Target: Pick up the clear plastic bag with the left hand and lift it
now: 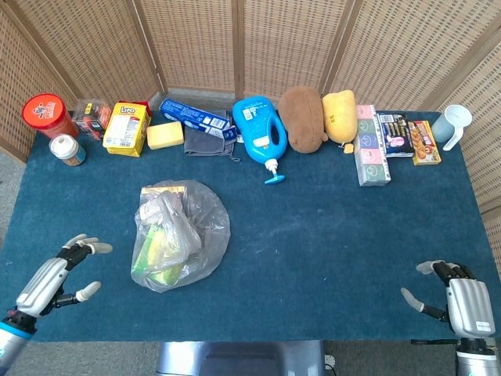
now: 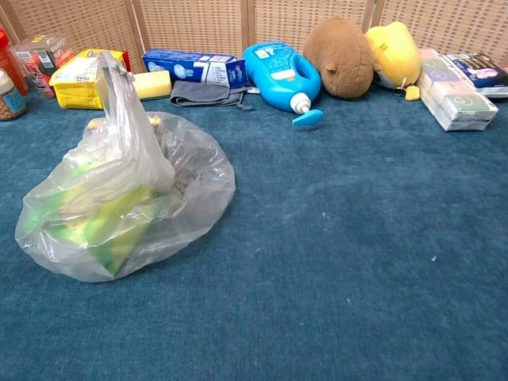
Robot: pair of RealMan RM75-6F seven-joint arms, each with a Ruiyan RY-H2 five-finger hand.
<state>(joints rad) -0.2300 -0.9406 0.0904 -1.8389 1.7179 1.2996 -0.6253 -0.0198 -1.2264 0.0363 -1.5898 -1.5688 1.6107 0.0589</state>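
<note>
The clear plastic bag (image 1: 180,235) sits on the desk (image 1: 329,235) left of centre, its bunched neck seemingly upright, just right of and beyond the empty, spread left hand (image 1: 55,278), far nearer it than the spread right hand (image 1: 458,301).

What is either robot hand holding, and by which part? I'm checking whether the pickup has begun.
Nothing. The left robot hand is open beside the clear plastic bag, apart from it; the right robot hand is open too.
</note>
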